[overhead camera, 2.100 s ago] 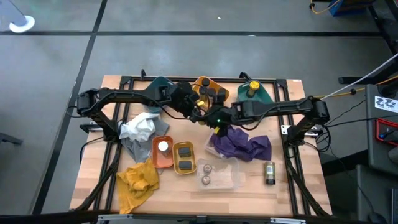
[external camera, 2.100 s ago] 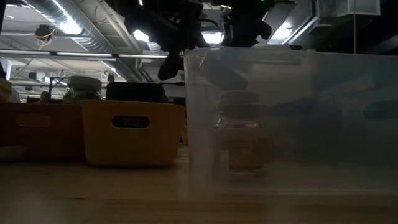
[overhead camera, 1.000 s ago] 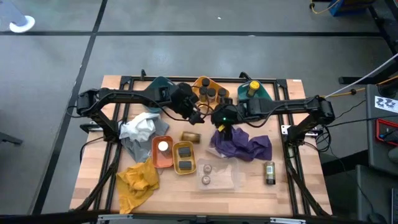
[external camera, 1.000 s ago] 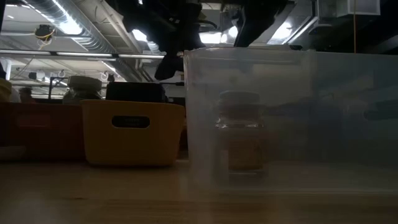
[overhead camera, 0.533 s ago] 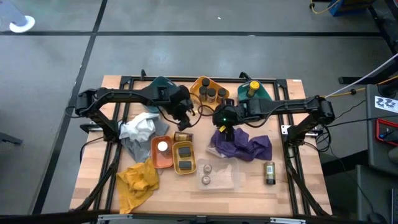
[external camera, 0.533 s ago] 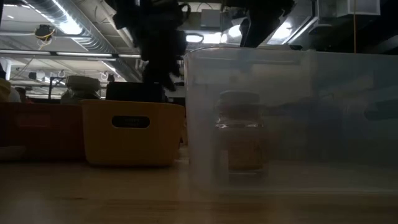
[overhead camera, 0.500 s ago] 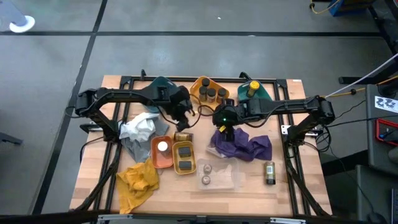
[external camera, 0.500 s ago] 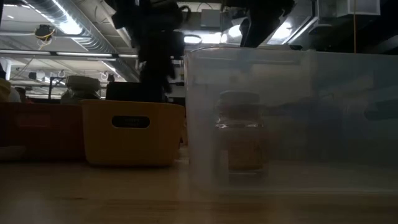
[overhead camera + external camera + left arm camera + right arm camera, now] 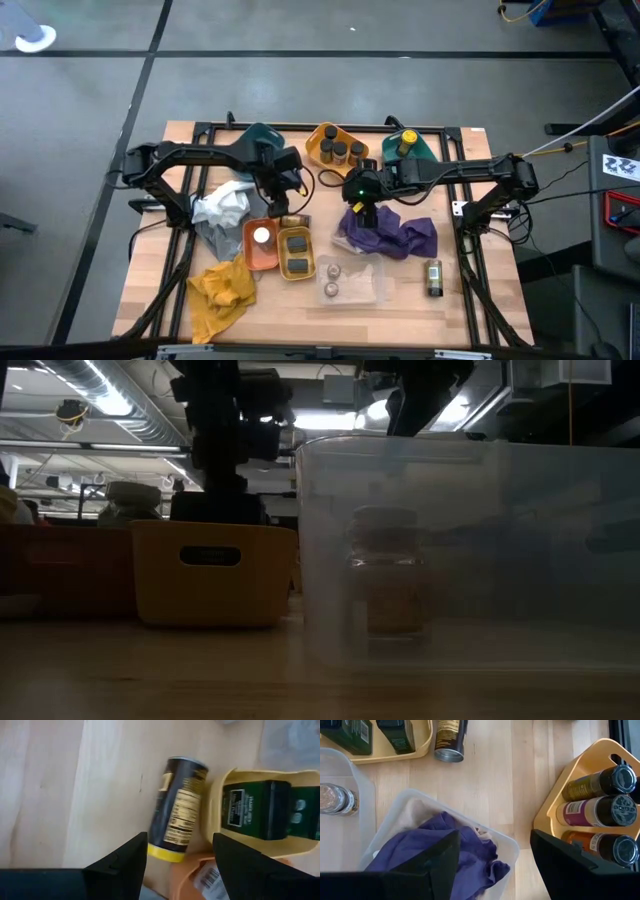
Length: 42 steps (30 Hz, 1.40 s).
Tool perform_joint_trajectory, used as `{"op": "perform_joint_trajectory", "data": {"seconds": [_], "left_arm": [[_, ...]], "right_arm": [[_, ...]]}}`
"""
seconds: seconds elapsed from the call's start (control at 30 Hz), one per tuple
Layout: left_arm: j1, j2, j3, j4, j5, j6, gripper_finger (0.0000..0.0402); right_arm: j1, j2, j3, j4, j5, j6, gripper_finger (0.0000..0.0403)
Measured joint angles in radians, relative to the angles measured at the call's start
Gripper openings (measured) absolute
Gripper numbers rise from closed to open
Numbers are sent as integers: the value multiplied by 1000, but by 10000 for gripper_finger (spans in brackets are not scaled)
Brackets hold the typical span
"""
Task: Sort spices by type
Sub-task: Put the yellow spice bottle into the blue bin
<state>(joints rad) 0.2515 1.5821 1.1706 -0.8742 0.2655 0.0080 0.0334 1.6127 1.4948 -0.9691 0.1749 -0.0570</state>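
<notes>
both sets of jaws are standing spread and pinching nothing: the left gripper is hanging over the middle of the bench, fingers parted on either side of a yellow-lidded jar lying on its side below, and the right gripper is waiting open just beside it, over the purple cloth.

the bench is carrying the sorting, with like going with like. at the far edge the teal tray is holding one yellow-capped bottle, and the yellow tray of black-lidded jars is sitting beside it at mid edge; the four jars are lying together, probably because they are one type. nearer the middle, the orange tray is keeping a white-lidded jar, and touching it the small yellow tray is keeping two flat dark tins, again grouped by kind. toward the near edge a clear tub is standing with pale-lidded jars inside.

the yellow-lidded jar is lying on bare wood right against the far rim of the tin tray, belonging to no group yet, which is likely why the left fingers are straddling it. one more jar is lying alone near the right near corner, also unsorted.
</notes>
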Motion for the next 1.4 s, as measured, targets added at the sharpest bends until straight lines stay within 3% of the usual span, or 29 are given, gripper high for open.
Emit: {"op": "perform_joint_trajectory", "data": {"seconds": [0.17,0.43,0.63,0.97,1.13,1.4], "left_arm": [[-20,44,0,-5,-34,4,208],[-91,85,0,-23,-35,136,208],[-122,106,0,-24,-101,173,208],[-128,166,-1,-23,-129,166,208],[-128,207,-1,-4,-202,165,208],[-127,226,1,9,-205,183,208]], "right_arm": [[0,0,0,1,-10,0,243],[-1,0,0,2,-10,0,243],[-1,0,0,8,-10,0,243],[-1,0,0,1,-10,0,243],[-1,0,0,2,-11,0,243],[-1,0,0,2,-11,0,243]]}}
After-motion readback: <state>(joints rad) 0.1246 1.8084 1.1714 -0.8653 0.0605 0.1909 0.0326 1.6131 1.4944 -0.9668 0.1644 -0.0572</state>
